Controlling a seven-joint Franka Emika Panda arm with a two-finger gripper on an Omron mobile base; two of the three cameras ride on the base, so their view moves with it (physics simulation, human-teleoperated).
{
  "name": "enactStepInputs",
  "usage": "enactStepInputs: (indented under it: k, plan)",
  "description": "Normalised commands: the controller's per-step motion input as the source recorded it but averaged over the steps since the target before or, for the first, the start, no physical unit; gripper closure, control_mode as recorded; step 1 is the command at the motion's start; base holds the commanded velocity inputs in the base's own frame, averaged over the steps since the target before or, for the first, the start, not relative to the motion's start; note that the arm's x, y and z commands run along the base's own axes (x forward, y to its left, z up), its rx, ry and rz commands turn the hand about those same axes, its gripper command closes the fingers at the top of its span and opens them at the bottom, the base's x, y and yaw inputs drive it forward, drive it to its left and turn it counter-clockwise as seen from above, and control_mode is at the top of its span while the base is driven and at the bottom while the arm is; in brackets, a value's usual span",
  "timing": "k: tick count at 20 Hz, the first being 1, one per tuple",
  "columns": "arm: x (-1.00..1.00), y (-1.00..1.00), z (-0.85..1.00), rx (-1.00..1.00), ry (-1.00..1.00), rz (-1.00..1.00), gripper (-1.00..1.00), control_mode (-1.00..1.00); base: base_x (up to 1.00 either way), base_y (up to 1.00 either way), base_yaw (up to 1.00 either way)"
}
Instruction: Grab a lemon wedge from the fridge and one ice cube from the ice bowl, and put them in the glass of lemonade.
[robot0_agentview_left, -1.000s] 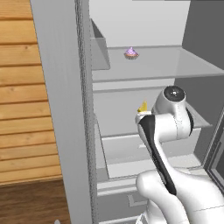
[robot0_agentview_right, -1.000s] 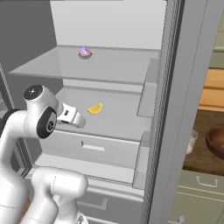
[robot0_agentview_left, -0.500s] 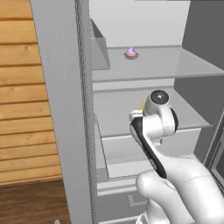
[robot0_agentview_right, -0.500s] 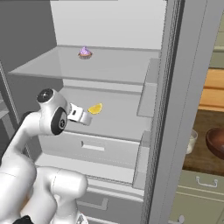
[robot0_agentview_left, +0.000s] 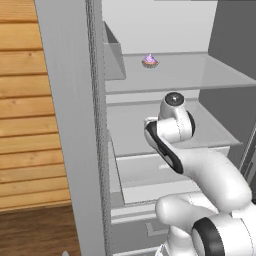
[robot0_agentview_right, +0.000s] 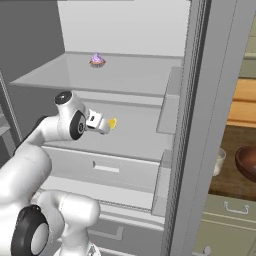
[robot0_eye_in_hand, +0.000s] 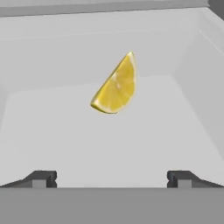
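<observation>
Over the last second the arm has swung inward and forward into the open fridge; the wrist sat right of the middle shelf a second ago and has since reached further in, at the wedge's level. The cameras look unmoved, so this is arm motion, not base motion. Judged meaning: approach phase of the first pick, tool closing distance on the lemon wedge, grasp not yet made.

Tool: wide open, both finger tips far apart at the bottom of the hand view, nothing between them, touching nothing. In the right base view the tool tip is just beside the wedge; contact cannot be told there, but the hand view shows the wedge ahead of the tips with clear shelf between.

Lemon wedge: on the middle fridge shelf, standing tilted on its rind, roughly centred ahead of the tool. Cupcake on the upper shelf, well apart, not involved.

Ice bowl and glass of lemonade sit on the counter right of the fridge door, untouched. Ice step and both drops still to do.
</observation>
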Motion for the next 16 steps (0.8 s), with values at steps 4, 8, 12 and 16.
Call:
enactStepInputs:
  k: [4, 8, 12, 16]
  plan:
    - [0.55, -0.09, 0.0, 0.0, 0.0, -0.01, -1.0, -1.0, 0.0, 0.0, 0.0]
    - [0.48, -0.13, -0.04, 0.0, 0.0, 0.0, -1.0, -1.0, 0.0, 0.0, 0.0]
    - [0.4, -0.05, 0.0, 0.0, 0.0, 0.0, -1.0, -1.0, 0.0, 0.0, 0.0]
    - [0.28, -0.09, -0.01, 0.0, 0.0, -0.03, -1.0, -1.0, 0.0, 0.0, 0.0]
